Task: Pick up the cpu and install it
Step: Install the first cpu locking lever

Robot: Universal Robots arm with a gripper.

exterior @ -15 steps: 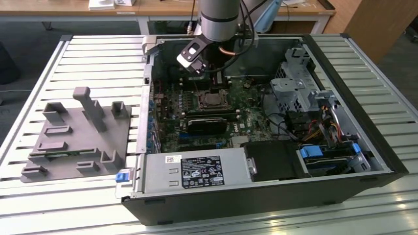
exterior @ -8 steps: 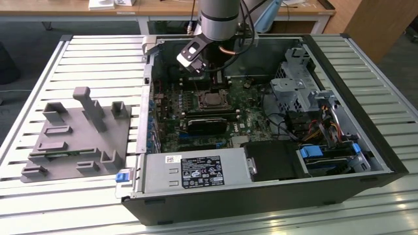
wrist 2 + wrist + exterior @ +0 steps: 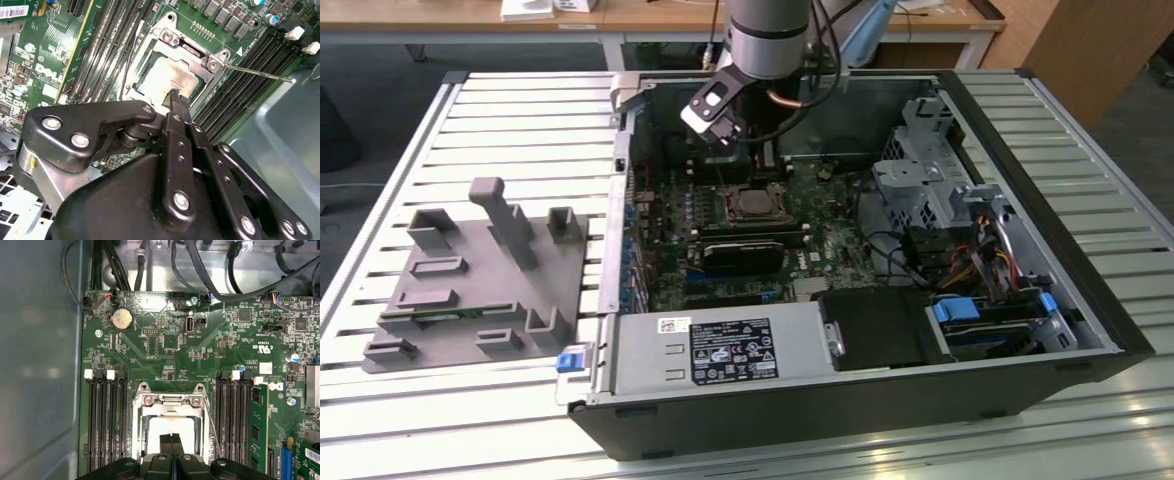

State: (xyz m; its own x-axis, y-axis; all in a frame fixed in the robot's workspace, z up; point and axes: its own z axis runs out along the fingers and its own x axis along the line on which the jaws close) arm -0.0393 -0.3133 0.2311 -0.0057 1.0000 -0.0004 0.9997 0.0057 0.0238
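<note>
1. Broadly, the desk (image 3: pixel 520 120) carries the open computer case (image 3: pixel 881 410). The arm (image 3: pixel 767 35) reaches down into the case. The grey fixture (image 3: pixel 467 280) lies on the desk well apart from the case, toward the exterior view's left.
2. The motherboard (image 3: pixel 165 355) covers the floor of the case. I see the socket frame (image 3: pixel 172 401) between two banks of memory slots.
3. The cpu (image 3: pixel 171 426) lies flat inside the socket frame, and its silvery top shows through the frame's window in both wrist views. It is square, so I have no long axis to align to.
4. Governing relation: the end effector (image 3: pixel 171 437) hangs directly over the cpu, with its tip above the middle of the metal top. The offset is vertical only. I cannot tell whether the tip touches the top.
5. The end effector's fingers (image 3: pixel 176 100) are pressed together and pinch nothing.
6. The thin retention lever (image 3: pixel 260 74) juts out beside the frame, across the memory slots. I judge it unlatched.
</note>
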